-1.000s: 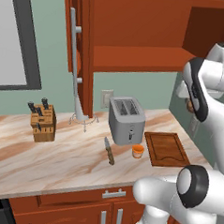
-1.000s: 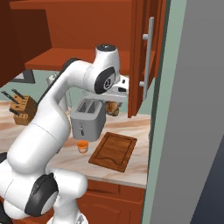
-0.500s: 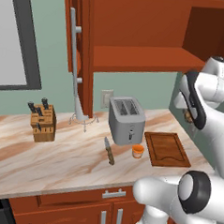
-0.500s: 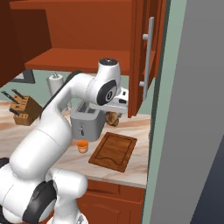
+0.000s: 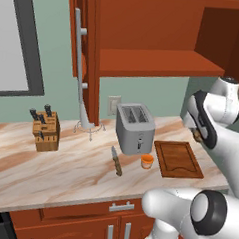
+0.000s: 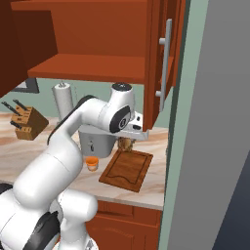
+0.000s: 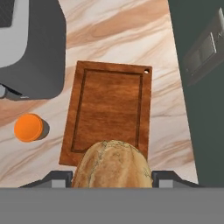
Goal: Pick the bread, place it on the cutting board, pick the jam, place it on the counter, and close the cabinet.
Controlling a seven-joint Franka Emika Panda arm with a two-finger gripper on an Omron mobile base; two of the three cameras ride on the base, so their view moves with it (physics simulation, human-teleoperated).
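Gripper: the gripper point(image 7: 112, 186) is closed tight on the bread point(image 7: 112, 165), one finger at each side of the loaf; in the right base view it point(image 6: 127, 142) hangs in the air above the far end of the board.
Bread: a speckled brown lump, clear of the counter, directly over the near short edge of the cutting board in the hand view; seen at point(image 6: 126, 143) under the wrist.
Cutting board: the cutting board point(image 7: 109, 109) lies flat on the counter point(image 5: 63, 168), at 12 o'clock from the bread.
Jam: the jam point(image 7: 29, 127) stands on the counter at 10 o'clock from the bread, just beside the board's left long edge, apart from it.
Toaster: the toaster point(image 5: 135, 128) sits at 11 o'clock, beyond the jar.
Knife: the knife point(image 5: 117, 161) lies left of the jam.
Cabinet: the cabinet point(image 5: 146, 38) stands open above, shelf bare.
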